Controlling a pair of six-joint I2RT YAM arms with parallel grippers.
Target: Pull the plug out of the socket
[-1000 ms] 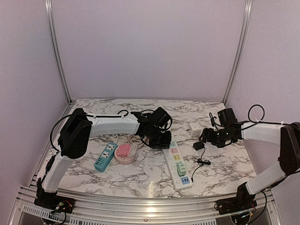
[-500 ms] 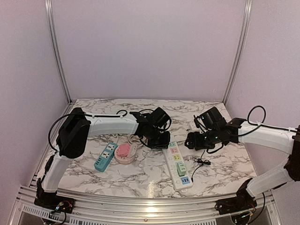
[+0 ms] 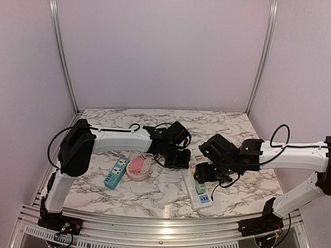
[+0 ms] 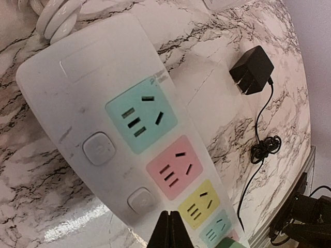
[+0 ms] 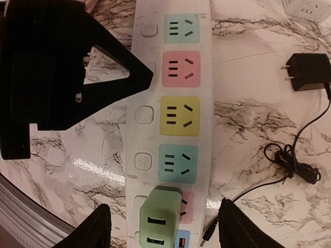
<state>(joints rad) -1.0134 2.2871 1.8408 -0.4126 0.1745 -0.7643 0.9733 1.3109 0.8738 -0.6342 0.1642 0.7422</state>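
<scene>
Two claws, L claw [image 4: 168, 230] closed above strip [image 4: 77, 88], R claw [image 5: 165, 205] spread astride green plug [image 5: 159, 222], plug's btm cropped

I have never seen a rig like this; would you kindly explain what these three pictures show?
These are two robot arms bolted to a marble table, each ending in a two-finger gripper. The wide picture comes from a fixed camera above and behind them, with the left arm on the left and the right arm on the right. The other two come from small cameras on the wrists, looking past each arm's own fingers. On the table lie a long white power strip with coloured sockets, a teal strip, a pink strip and a loose black charger. A green plug sits in the long strip's near end. The left gripper, shut, is moving just above that strip; the right gripper is open, a finger either side of the green plug. Nothing is held yet.
</scene>
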